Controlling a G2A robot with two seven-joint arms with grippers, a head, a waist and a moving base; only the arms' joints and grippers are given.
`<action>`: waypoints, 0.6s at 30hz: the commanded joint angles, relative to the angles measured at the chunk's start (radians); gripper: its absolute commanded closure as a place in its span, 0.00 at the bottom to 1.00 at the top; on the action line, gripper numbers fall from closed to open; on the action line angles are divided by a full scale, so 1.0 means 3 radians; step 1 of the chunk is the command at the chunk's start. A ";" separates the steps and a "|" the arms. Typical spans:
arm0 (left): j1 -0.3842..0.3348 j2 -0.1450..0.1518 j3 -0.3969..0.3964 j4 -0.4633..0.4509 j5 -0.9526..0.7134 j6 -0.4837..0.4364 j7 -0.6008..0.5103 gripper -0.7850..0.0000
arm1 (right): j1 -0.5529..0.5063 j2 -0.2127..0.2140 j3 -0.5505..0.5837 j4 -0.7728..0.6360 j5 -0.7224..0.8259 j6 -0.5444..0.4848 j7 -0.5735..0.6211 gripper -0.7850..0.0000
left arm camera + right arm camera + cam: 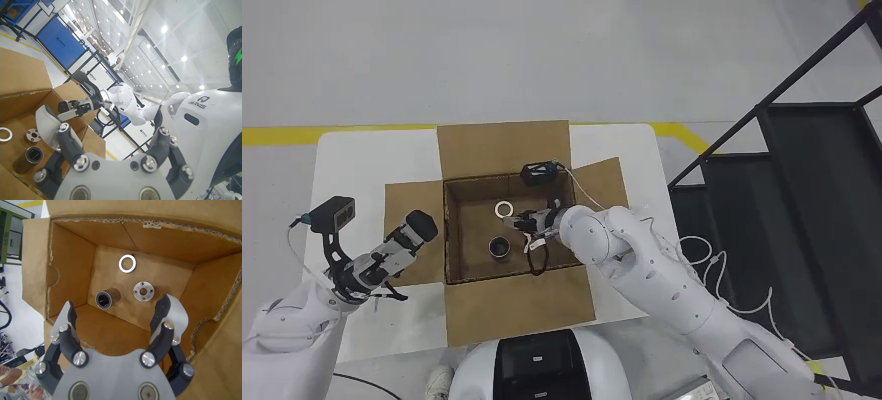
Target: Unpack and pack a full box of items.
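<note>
An open cardboard box (502, 148) sits mid-table. On its floor lie a silver ring (504, 209), a dark cylinder (500, 246) and, seen from the right wrist, a round flange (143, 291). My right gripper (117, 303) hangs open and empty inside the box's mouth, above the cylinder (106, 298) and flange, with the ring (127, 263) farther off. My left gripper (100, 113) is open and empty, held over the box's left flap (420, 226). From there the ring (4, 134), flange (34, 134), cylinder (32, 156) and right gripper (65, 110) show.
The box's four flaps lie spread over the white table (362, 170). A black metal staircase (782, 200) stands off the table's right side. A yellow floor line (282, 134) runs behind the table. Bare tabletop lies to the left of the box.
</note>
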 commanded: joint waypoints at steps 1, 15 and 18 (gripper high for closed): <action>0.0000 0.0000 0.0000 0.0000 0.0000 0.0000 0.0000 0.00 | 0.0060 -0.0035 -0.0081 0.0045 0.0008 0.0089 0.0002 0.00; 0.0000 0.0000 0.0000 0.0000 0.0000 0.0000 0.0000 0.00 | 0.0087 -0.0061 -0.0134 0.0068 0.0064 0.0102 0.0026 0.00; 0.0000 0.0000 0.0000 0.0000 0.0000 0.0000 0.0000 0.00 | 0.0087 -0.0061 -0.0134 0.0068 0.0064 0.0102 0.0026 0.00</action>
